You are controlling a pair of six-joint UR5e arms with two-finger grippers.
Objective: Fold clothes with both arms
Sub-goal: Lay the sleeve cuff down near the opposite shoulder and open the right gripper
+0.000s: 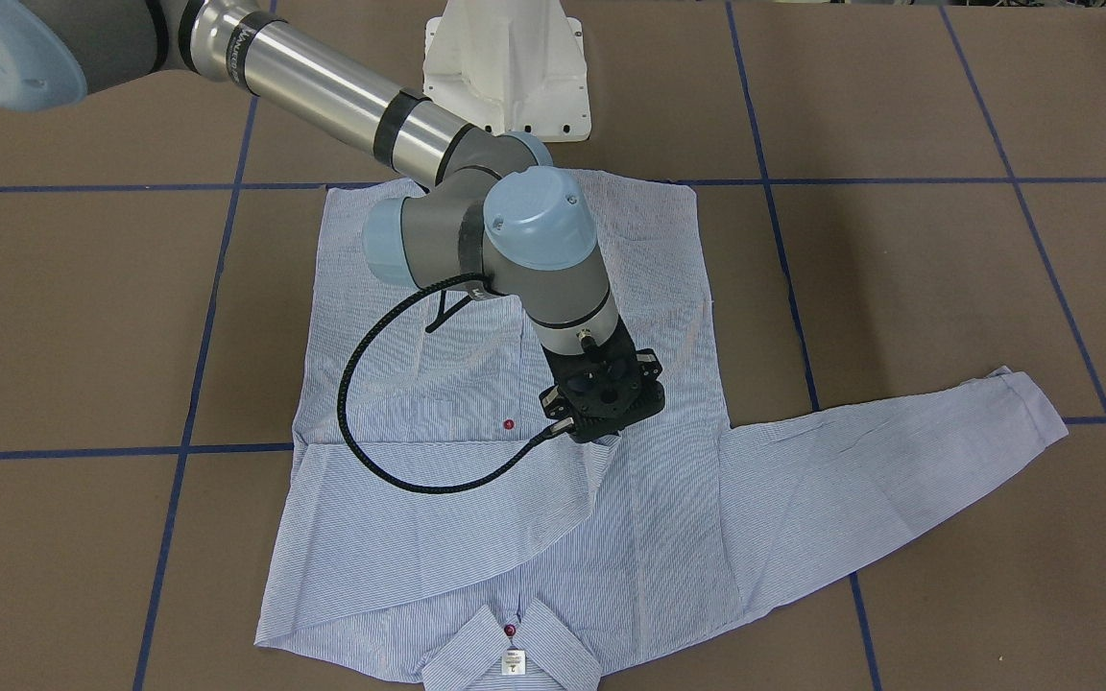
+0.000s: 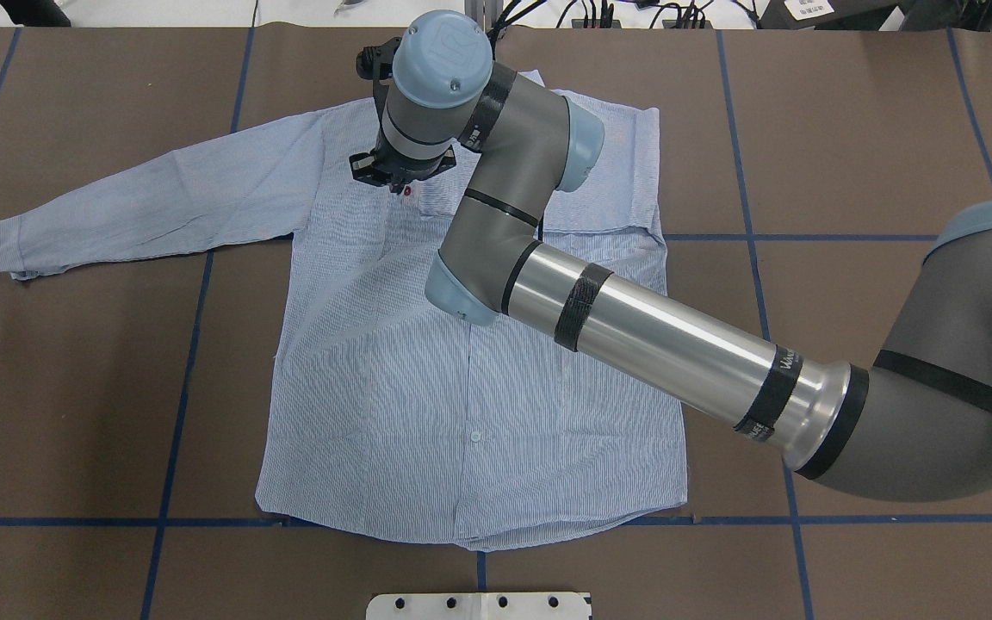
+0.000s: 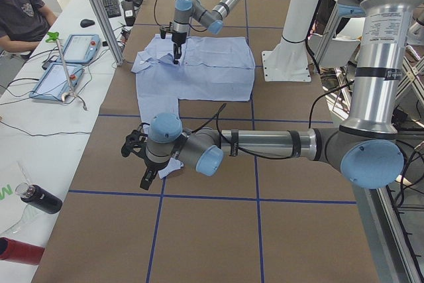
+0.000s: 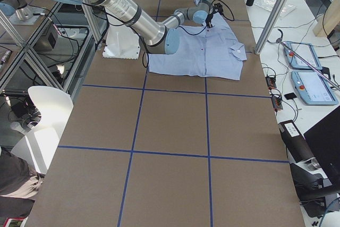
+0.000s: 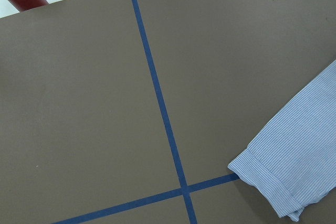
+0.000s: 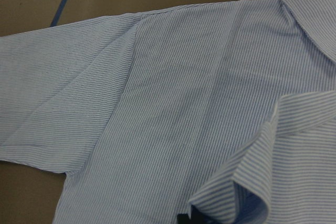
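Right tool [image 1: 603,427]: pinches the shirt [image 1: 515,537] by its folded-in cuff [image 6: 247,182].
Left tool [image 3: 146,175]: state untellable; your next cuff [image 5: 283,182] lies just beside it.

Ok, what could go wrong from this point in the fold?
The cuff that the right gripper seems to hold is bunched, so it may land crumpled on the shirt when released. The arm's cable loops low over the fabric and could drag it. The left gripper sits by the other cuff, which is at the edge of its wrist view; a grasp might miss.
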